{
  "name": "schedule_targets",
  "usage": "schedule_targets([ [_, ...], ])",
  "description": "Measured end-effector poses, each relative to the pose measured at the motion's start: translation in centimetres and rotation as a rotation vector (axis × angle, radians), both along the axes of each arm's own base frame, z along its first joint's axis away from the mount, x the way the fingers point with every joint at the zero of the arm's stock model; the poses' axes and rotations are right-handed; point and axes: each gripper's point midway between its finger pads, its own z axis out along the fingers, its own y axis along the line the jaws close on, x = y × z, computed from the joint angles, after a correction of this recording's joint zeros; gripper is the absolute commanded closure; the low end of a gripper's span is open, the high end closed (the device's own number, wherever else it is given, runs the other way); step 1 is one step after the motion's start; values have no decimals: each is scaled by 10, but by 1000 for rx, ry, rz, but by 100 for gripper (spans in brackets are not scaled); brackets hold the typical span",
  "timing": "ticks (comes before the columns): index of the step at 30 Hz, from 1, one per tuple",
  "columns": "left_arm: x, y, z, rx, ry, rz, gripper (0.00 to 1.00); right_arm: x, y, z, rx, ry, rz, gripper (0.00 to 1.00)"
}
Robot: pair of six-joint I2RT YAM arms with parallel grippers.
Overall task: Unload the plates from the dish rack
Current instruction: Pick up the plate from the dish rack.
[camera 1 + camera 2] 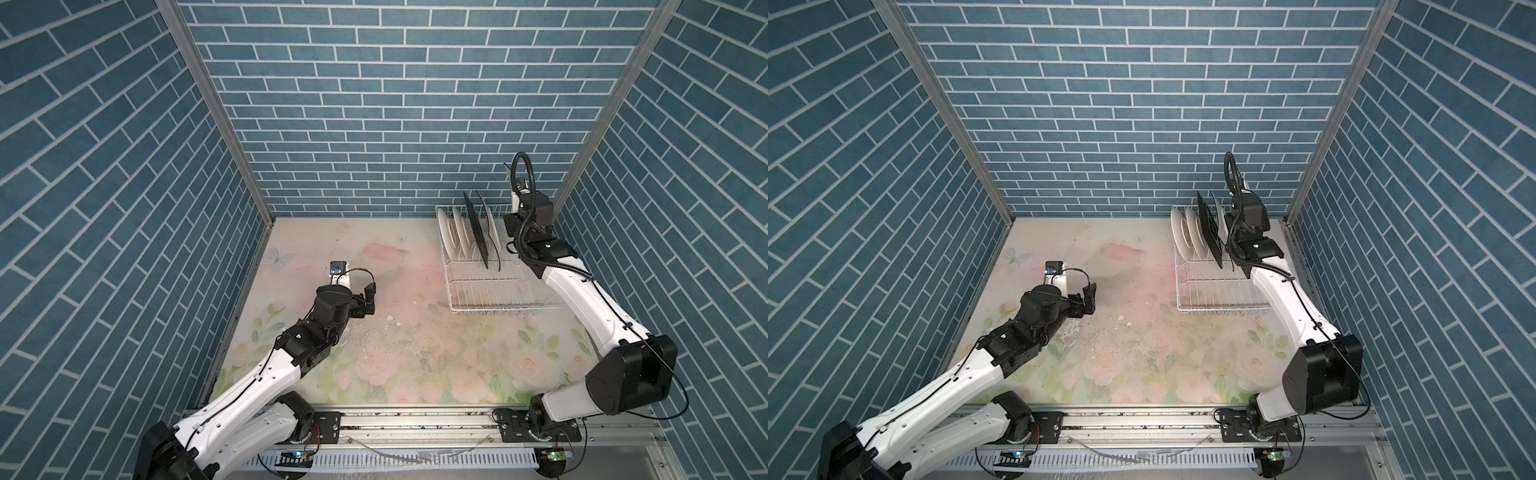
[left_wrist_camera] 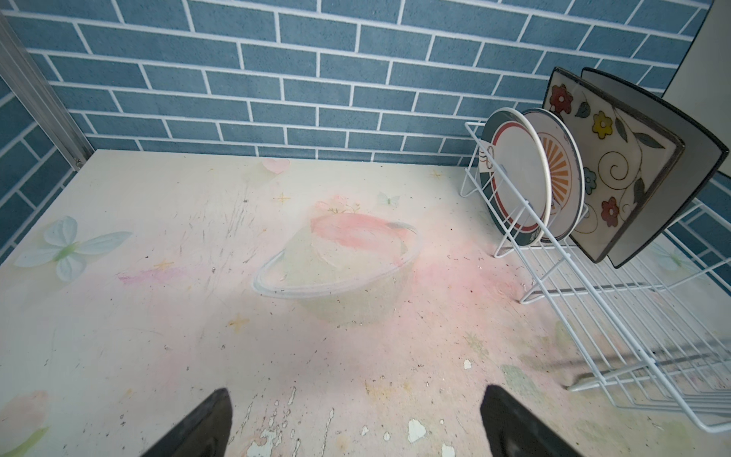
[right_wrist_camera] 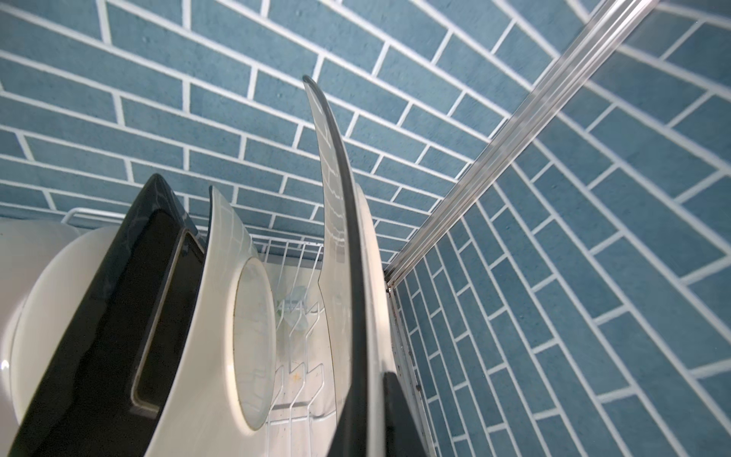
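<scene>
The white wire dish rack (image 1: 498, 291) (image 1: 1221, 291) (image 2: 633, 316) stands at the back right of the table. Upright in it are two round plates (image 2: 514, 174) (image 2: 561, 174), a square flowered plate (image 2: 609, 166) and a square dark-rimmed one (image 2: 672, 158). At the rack's right end my right gripper (image 3: 374, 395) (image 1: 510, 220) is shut on the rim of a white black-rimmed square plate (image 3: 340, 237). Its top stands higher than the others; its lower edge is hidden. My left gripper (image 2: 358, 399) (image 1: 369, 297) (image 1: 1090, 297) hangs open over the table's left middle, holding nothing.
The blue brick back wall and right wall with its metal corner post (image 3: 514, 130) stand close behind the rack. The flower-printed table top (image 1: 415, 332) is scuffed and chipped. The rack's front half (image 1: 503, 295) holds nothing.
</scene>
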Motion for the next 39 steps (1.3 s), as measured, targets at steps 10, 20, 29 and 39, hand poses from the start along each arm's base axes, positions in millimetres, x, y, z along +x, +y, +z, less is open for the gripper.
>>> schedule_targets([
  [10,-8,-6,7,-51,-14,-17,0,-38,19,52,-21,-116,56,100],
  [20,-10,-7,11,-63,-25,-15,0,-80,39,93,1,-213,131,100],
  [29,-12,-15,14,-114,-20,-40,0,-104,66,97,85,-208,227,100],
  [39,-15,-21,25,-168,-29,-74,0,-127,122,86,201,-135,409,100],
])
